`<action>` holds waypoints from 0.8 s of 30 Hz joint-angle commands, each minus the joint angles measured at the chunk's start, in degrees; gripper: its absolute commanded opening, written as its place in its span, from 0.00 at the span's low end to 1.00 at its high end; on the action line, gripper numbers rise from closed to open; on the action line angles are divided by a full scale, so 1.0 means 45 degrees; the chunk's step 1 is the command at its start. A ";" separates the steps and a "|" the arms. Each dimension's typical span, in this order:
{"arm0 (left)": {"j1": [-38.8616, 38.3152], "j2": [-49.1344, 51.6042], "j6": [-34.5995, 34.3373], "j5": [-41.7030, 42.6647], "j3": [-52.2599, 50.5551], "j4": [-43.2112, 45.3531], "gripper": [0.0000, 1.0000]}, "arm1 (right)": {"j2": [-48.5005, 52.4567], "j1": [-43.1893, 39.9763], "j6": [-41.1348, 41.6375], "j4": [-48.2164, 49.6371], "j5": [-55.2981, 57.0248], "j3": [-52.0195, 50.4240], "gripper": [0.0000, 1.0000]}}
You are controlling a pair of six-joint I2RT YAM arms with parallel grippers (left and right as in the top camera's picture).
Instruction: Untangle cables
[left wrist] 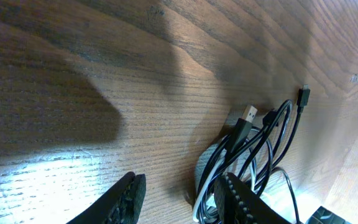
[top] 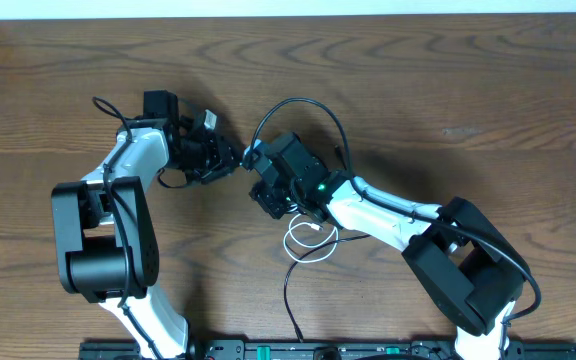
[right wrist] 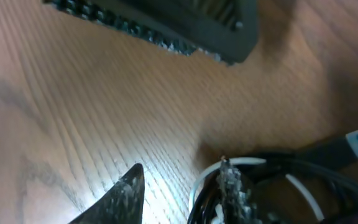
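Tangle sits mid-table, mostly beneath the right arm's green-lit wrist. The black cable runs out on the near side of that wrist, and the white cable loops out there too. The left gripper is just left of that wrist, meeting the right gripper at its tip. On both, the jaws stand partly open with part of the bundle in the gap and nothing held; the bundle passes under one finger on each. For the step in hand, I'd have one gripper pin a single strand. The other should take the black cord just behind its USB plug and draw it slowly along its loop, not across, so the plugs don't snag. The crossing itself is hidden under that wrist from overhead, both wrist views cut the bundle at the frame edge, and the right one is blurred. I cannot tell whether a strand is hooked on a finger, nor which cord the small plug ends.
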 commanded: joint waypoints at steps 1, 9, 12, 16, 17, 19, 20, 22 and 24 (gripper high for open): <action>-0.0277 -0.0282 0.0121 0.0209 0.0107 -0.0073 0.42 | 0.0112 -0.0325 0.1001 -0.0199 0.0058 -0.0044 0.37; -0.1885 -0.0282 0.0063 -0.1345 0.0049 -0.1049 0.36 | -0.0117 -0.1457 0.1375 -0.0981 -0.1632 -0.0044 0.37; -0.2501 -0.0282 -0.0078 -0.1379 0.0049 -0.1054 0.28 | -0.0126 -0.1807 0.1370 -0.1404 -0.1632 -0.0044 0.38; -0.3279 -0.0282 -0.0937 -0.2997 0.0029 -0.1093 0.22 | -0.0126 -0.2293 0.1370 -0.2161 -0.1632 -0.0044 0.38; -0.3395 -0.0282 -0.1185 -0.3468 0.0029 -0.1093 0.22 | -0.0126 -0.2361 0.1365 -0.2312 -0.1632 -0.0044 0.38; -0.3643 -0.0282 -0.1433 -0.4274 0.0024 -0.1112 0.22 | -0.0121 -0.2526 0.1248 -0.2599 -0.1622 -0.0044 0.38; -0.3735 -0.0282 -0.1433 -0.4546 0.0024 -0.1107 0.21 | -0.0126 -0.2603 0.1146 -0.2691 -0.1617 -0.0044 0.39; -0.3847 -0.0282 -0.1472 -0.4945 0.0024 -0.1083 0.21 | -0.0121 -0.2730 0.1020 -0.2764 -0.1613 -0.0044 0.39; -0.3861 -0.0282 -0.1671 -0.5275 0.0024 -0.1088 0.15 | -0.0121 -0.2812 0.1030 -0.2759 -0.1617 -0.0044 0.37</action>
